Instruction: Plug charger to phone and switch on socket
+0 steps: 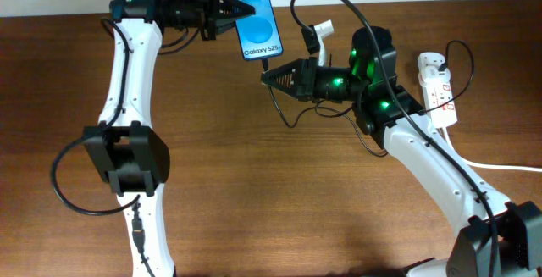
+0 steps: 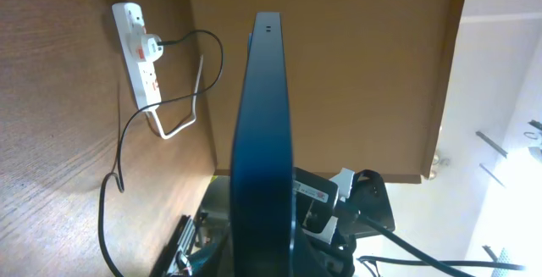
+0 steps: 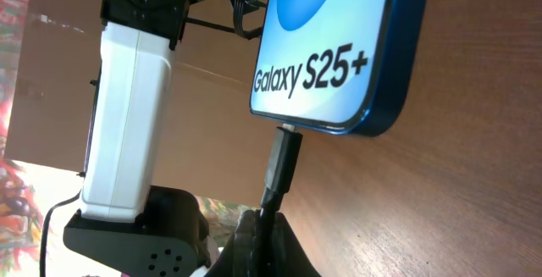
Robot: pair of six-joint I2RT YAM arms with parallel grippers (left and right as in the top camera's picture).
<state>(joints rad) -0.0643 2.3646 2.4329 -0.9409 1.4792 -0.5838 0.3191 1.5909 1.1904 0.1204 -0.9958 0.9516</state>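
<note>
Brown wooden table [image 1: 254, 184] bears the white socket [image 1: 439, 86] at its right edge with a plug seated in it, while the left gripper [image 1: 230, 10] clamps the phone [image 1: 258, 21] near the far edge and the right gripper [image 1: 269, 77] pinches the charger [image 3: 284, 163], its tip meeting the phone's bottom port.

Looped charger [image 2: 221, 57] beside socket [image 2: 138, 52]
</note>
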